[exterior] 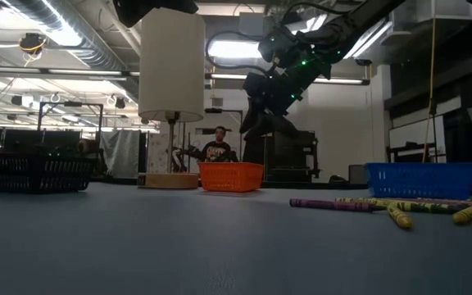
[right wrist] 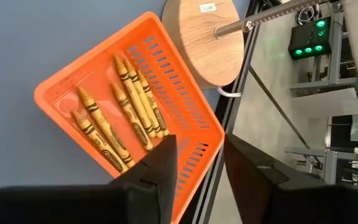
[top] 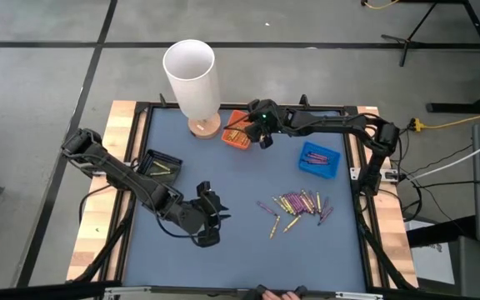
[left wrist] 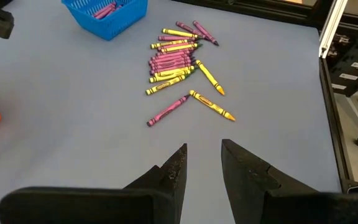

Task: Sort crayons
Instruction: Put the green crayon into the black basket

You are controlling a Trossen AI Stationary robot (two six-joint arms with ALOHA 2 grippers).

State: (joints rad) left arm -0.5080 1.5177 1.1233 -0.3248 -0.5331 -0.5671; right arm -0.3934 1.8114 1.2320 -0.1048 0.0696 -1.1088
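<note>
Near the bench's front edge, the left claw (top: 211, 218) is being held parted and empty. Loose crayons (top: 297, 206) are lying toward the right edge. At the far edge, the right claw (right wrist: 197, 165) is hanging released over the orange tray (right wrist: 191, 134), where yellow crayons (right wrist: 120, 112) are lying.

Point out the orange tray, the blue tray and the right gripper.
orange tray (right wrist: 61, 93), right wrist view, on its bare floor near the corner.
blue tray (top: 330, 167), high view, on its rim.
right gripper (right wrist: 201, 155), right wrist view, midway between its fingertips, above the orange tray's edge.
</note>
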